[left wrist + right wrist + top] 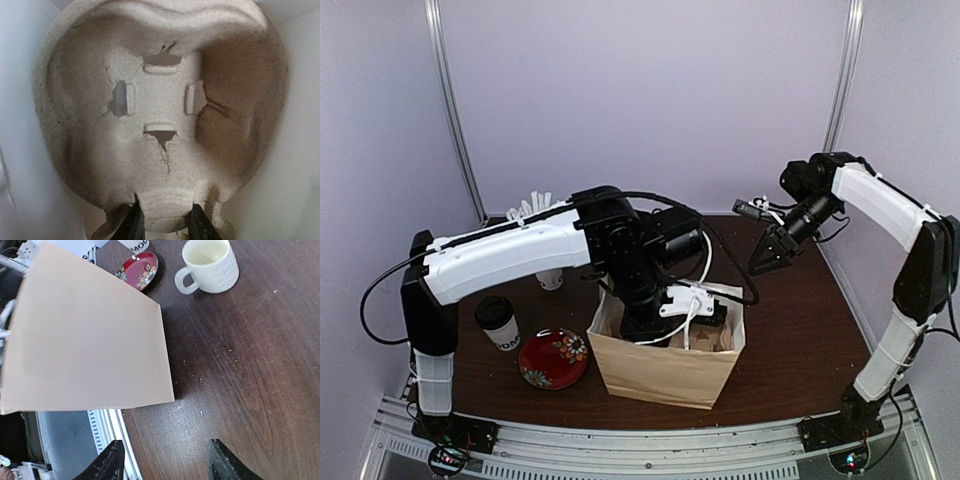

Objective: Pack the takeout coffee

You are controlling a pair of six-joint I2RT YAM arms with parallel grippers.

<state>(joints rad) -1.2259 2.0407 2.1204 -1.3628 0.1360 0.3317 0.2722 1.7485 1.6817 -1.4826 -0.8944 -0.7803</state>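
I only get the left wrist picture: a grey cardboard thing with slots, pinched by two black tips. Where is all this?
Observer: That is a tray. The left gripper holding it is down in the mouth of a brown bag.
Operator: And the coffee?
Observer: The coffee stands lidded on the table, left of the bag, by a red saucer.
Operator: The other arm?
Observer: The right gripper hangs open above the table, right of the bag, holding nothing.
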